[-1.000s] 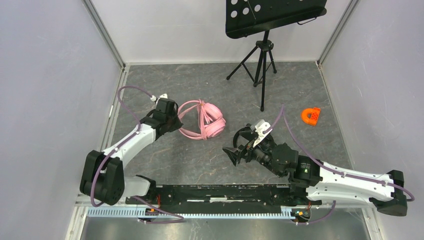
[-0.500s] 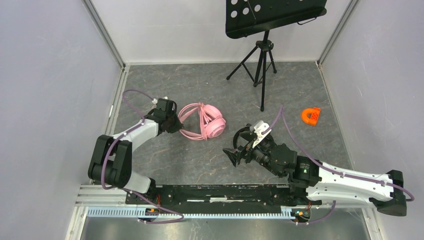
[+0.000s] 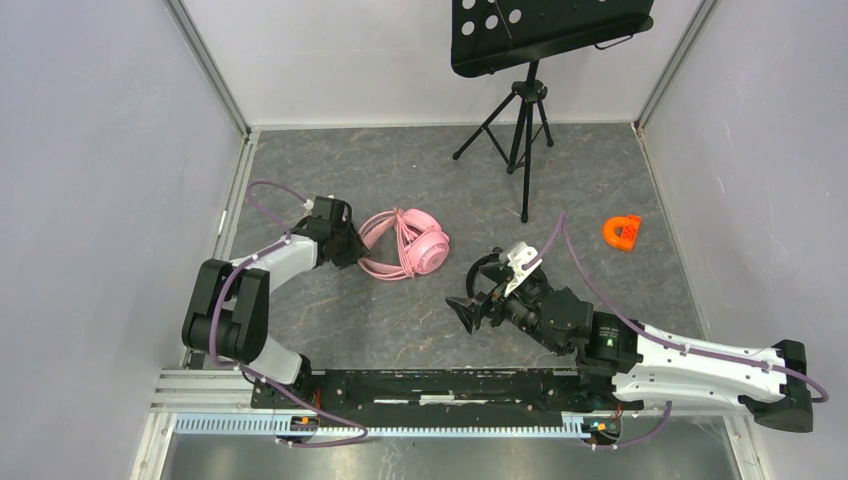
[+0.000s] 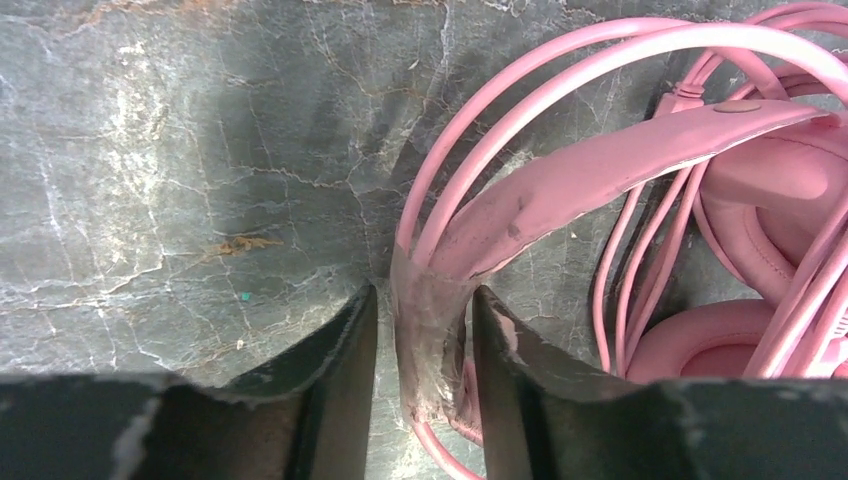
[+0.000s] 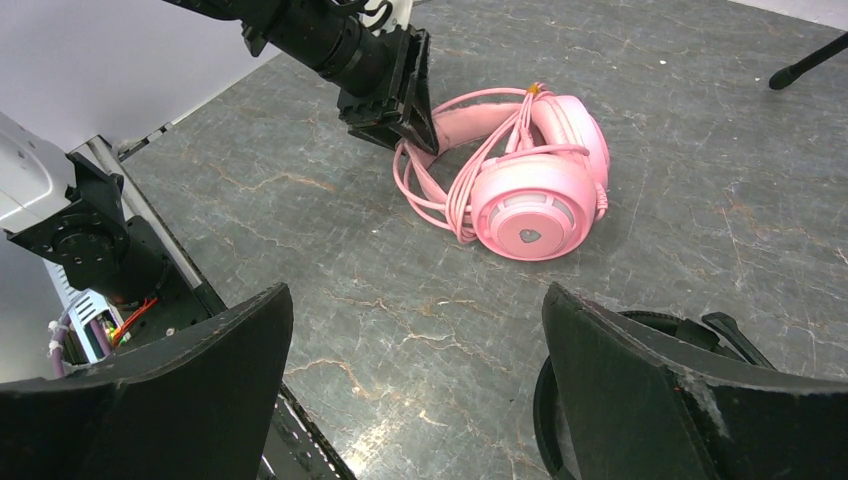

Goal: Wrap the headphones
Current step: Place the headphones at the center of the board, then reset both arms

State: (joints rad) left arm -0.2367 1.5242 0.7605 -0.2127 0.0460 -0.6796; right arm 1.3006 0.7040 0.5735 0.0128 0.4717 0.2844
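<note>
Straddling the band of the pink headset (image 3: 418, 247) from its 9 o'clock with left gripper (image 3: 352, 247) narrow, a sliver of slack, likely for release with pink cable (image 5: 470, 170) coiled on; poising right gripper (image 5: 416, 300) wide, empty, by black headset (image 3: 486, 268) at 4 o'clock, presumably next.

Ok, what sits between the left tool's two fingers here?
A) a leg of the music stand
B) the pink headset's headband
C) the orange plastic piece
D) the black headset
B: in the left wrist view the pink headset's headband runs down between the two fingers of the left tool.
</note>
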